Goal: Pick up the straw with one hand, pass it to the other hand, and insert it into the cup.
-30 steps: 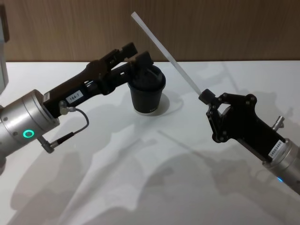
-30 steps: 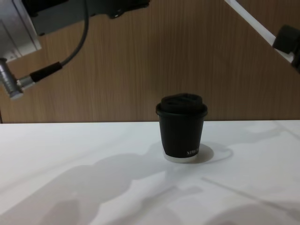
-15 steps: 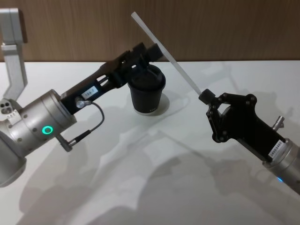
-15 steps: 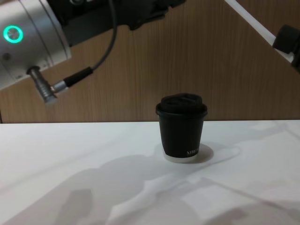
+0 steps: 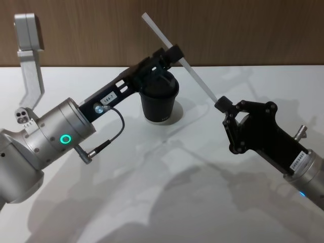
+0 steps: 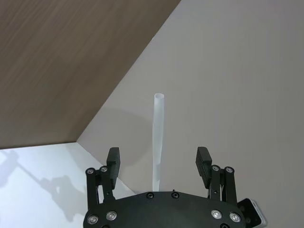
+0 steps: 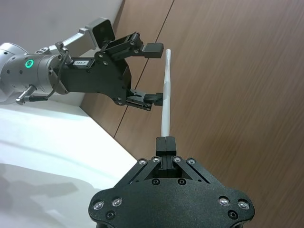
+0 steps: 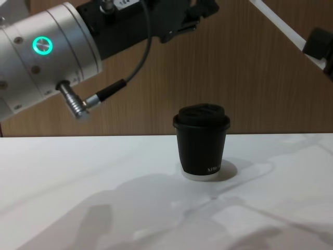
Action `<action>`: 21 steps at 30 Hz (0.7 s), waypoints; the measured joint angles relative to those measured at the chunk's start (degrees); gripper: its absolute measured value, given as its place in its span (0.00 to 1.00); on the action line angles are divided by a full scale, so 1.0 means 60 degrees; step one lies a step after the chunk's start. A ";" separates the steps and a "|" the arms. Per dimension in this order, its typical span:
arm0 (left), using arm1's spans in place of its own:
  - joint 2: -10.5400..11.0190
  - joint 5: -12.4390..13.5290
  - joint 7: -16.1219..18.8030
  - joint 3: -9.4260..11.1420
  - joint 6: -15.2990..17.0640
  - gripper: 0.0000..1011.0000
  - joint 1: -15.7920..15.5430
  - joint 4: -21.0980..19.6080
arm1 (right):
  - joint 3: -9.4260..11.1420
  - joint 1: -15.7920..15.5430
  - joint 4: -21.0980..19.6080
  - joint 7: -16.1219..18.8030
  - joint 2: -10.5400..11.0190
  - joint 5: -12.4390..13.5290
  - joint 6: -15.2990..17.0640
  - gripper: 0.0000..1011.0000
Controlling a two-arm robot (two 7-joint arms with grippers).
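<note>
The straw (image 5: pixel 200 81) slants up through the air, its lower end pinched in my right gripper (image 5: pixel 221 105), which is shut on it to the right of the cup. My left gripper (image 5: pixel 171 54) reaches in from the left above the cup (image 5: pixel 159 98) and is open. Its fingers (image 6: pixel 113 161) stand just short of the straw (image 6: pixel 158 142). The right wrist view shows the straw (image 7: pixel 166 90) rising from the right gripper (image 7: pixel 166 141) and passing just in front of the tips of the left gripper's (image 7: pixel 159 73) spread fingers. The black lidded cup (image 8: pixel 202 140) stands upright on the table.
A white table (image 5: pixel 152 177) runs back to a brown wooden wall (image 5: pixel 253 30). The left arm's silver cylinder (image 8: pixel 47 52), with its green ring light and black cable, hangs large over the table's left side.
My left arm has swung in toward the straw, and its open fingers are now just short of the straw's upper part. The right gripper, the straw and the cup have stayed still.
</note>
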 joint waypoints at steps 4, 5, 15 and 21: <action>-0.0103 -0.0076 0.0013 0.0071 -0.0027 0.99 -0.0041 0.0071 | 0.0000 0.0000 0.0000 0.0000 0.0000 0.0000 0.0000 0.00; -0.0126 -0.0087 0.0013 0.0088 -0.0037 0.99 -0.0054 0.0088 | 0.0000 0.0000 0.0000 0.0000 0.0000 0.0000 0.0000 0.00; -0.0279 -0.0207 -0.0009 0.0222 -0.0141 0.95 -0.0142 0.0200 | 0.0001 0.0000 0.0000 0.0000 0.0000 0.0000 0.0000 0.00; -0.0322 -0.0237 -0.0025 0.0257 -0.0169 0.82 -0.0167 0.0227 | 0.0000 0.0000 0.0000 0.0000 0.0000 0.0000 0.0000 0.00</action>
